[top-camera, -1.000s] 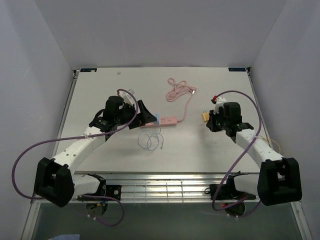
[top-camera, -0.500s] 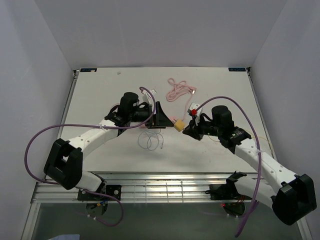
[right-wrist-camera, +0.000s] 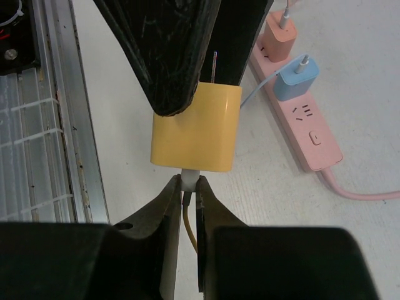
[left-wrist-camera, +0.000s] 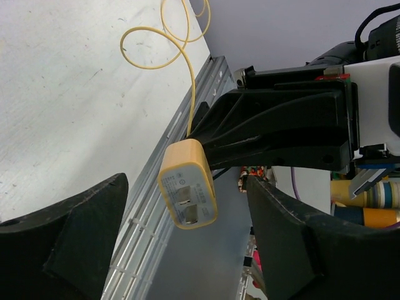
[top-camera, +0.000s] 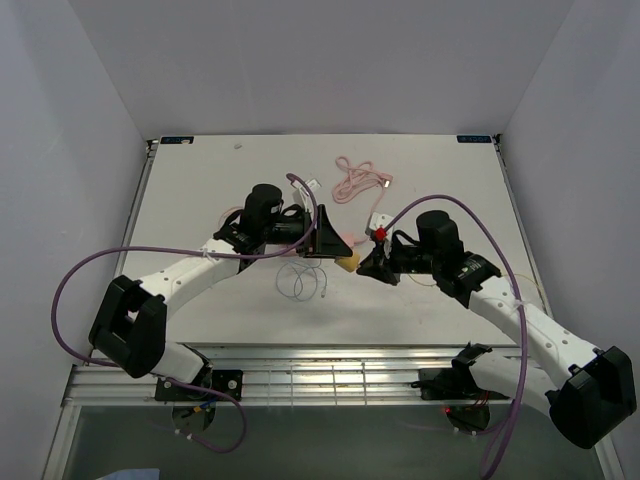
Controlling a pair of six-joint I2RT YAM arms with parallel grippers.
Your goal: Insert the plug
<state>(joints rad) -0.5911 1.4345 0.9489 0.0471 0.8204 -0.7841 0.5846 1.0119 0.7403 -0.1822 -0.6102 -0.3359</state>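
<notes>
A yellow plug (right-wrist-camera: 195, 128) hangs in the air, prongs facing my left wrist camera, where the plug (left-wrist-camera: 187, 190) sits between my two black fingers without touching either. My left gripper (left-wrist-camera: 187, 232) is open and wide around it. My right gripper (right-wrist-camera: 189, 184) is shut on the white connector at the plug's cable end, and the yellow cable (left-wrist-camera: 156, 37) trails behind. In the top view the plug (top-camera: 347, 263) lies between the left gripper (top-camera: 325, 238) and the right gripper (top-camera: 372, 262). The pink power strip (right-wrist-camera: 306, 125) lies on the table just beyond.
A blue plug (right-wrist-camera: 295, 78) and a pink plug (right-wrist-camera: 280, 34) sit in the strip. A coiled pink cable (top-camera: 352, 182) lies at the back, and thin white cable loops (top-camera: 300, 283) lie in front of the strip. A metal rail (top-camera: 330, 375) runs along the near edge.
My right gripper has carried the yellow plug left to the table's centre. My left gripper has swung right over the strip, and the plug now sits between its fingers.
</notes>
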